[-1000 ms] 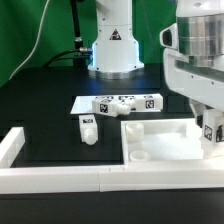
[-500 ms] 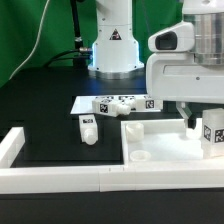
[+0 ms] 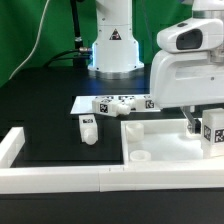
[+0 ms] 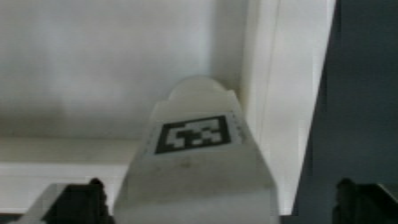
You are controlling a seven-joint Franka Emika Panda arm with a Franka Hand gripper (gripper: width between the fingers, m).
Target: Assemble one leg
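A white leg (image 3: 213, 136) with a square tag stands upright in the panel's corner at the exterior view's right. The panel (image 3: 165, 143) is a large flat white square with a raised rim. My gripper (image 3: 207, 130) is over the leg, one dark finger (image 3: 188, 121) showing on the exterior view's left of it. In the wrist view the leg (image 4: 201, 150) sits between the two dark fingertips (image 4: 80, 203). There is a gap on each side, so the gripper (image 4: 222, 205) is open around it. Another leg (image 3: 88, 128) lies on the black table.
The marker board (image 3: 80, 104) lies behind the panel, with further tagged white pieces (image 3: 125, 102) on or beside it. White border rails run along the front (image 3: 60, 180) and the exterior view's left (image 3: 12, 145). The arm's base (image 3: 113, 40) stands at the back.
The hand has turned about the leg and its body now stands more toward the exterior view's left. The upright leg has stayed in the panel's corner.
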